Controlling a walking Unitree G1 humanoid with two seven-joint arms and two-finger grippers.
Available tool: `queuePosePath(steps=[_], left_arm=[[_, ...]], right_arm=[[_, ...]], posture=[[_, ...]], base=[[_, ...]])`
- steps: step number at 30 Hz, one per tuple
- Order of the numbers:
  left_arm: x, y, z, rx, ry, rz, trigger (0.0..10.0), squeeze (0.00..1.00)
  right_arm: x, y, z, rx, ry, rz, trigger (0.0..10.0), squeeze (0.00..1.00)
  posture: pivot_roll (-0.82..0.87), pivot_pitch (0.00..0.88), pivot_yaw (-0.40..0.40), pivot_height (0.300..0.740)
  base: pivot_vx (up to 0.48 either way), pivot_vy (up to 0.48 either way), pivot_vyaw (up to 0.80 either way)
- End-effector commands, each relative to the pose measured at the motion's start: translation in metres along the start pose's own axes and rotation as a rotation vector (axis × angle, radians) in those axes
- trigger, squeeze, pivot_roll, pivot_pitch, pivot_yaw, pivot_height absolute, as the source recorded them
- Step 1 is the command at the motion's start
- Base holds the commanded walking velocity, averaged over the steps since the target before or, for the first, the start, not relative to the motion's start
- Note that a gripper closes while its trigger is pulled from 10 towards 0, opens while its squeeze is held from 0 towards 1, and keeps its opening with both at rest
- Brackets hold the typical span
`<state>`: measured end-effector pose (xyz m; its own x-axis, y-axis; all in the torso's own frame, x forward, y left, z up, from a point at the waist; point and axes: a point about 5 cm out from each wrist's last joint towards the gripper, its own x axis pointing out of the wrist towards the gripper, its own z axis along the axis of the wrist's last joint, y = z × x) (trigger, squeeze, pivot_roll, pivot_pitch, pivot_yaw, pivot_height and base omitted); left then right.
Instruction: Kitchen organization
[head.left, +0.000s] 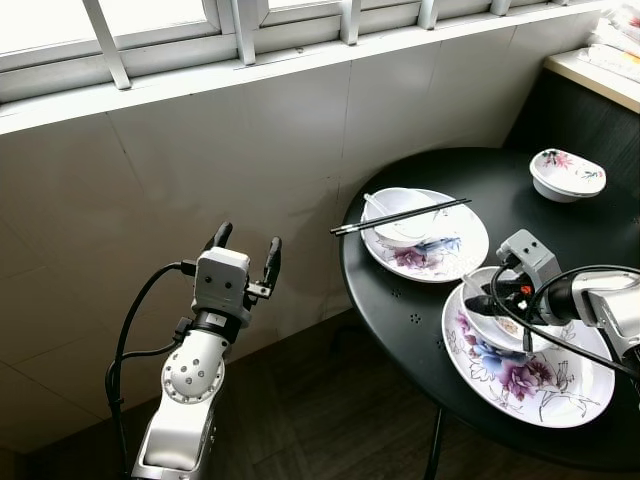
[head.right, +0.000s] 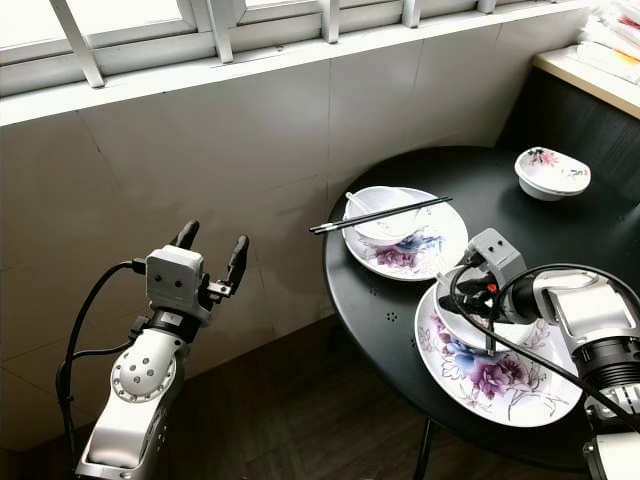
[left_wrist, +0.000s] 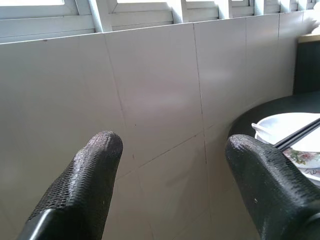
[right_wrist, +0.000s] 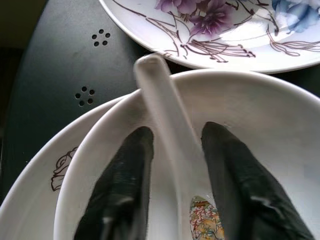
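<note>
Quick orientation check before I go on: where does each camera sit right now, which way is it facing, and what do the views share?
Left eye view: head camera, looking down at the round black table; left gripper raised by the tiled wall, right gripper in a bowl.
Right eye view: same scene from the stereo pair's other eye.
Left wrist view: looks along its spread fingers at the wall.
Right wrist view: looks into the bowl, fingers either side of a white spoon.
Shared: far plate with chopsticks, seen from the left wrist too.
</note>
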<state>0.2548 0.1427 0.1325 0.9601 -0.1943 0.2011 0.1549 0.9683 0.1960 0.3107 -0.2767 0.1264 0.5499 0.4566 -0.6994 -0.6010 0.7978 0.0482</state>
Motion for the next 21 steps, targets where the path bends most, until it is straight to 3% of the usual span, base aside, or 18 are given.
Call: queuePosePath(steps=[1,10,21], left_arm=[[-0.001,-0.002,0.0,0.007,0.002,-0.003,10.0,0.0],[-0.001,-0.002,0.001,0.006,0.002,-0.002,10.0,0.0],[0.0,-0.001,0.001,0.008,0.004,-0.004,10.0,0.0]], right_arm=[[-0.002,-0.001,0.007,0.004,-0.038,0.021,0.0,0.0],[-0.004,-0.002,0.008,0.055,-0.073,0.036,0.0,0.0],[-0.005,0.011,0.009,0.164,-0.158,0.135,0.0,0.0]], posture=[[-0.03,0.021,-0.031,0.74],[-0.03,0.027,-0.032,0.74],[-0.04,0.038,-0.028,0.74]], base=[[0.0,0.0,0.0],[0.0,0.0,0.0],[0.0,0.0,0.0]])
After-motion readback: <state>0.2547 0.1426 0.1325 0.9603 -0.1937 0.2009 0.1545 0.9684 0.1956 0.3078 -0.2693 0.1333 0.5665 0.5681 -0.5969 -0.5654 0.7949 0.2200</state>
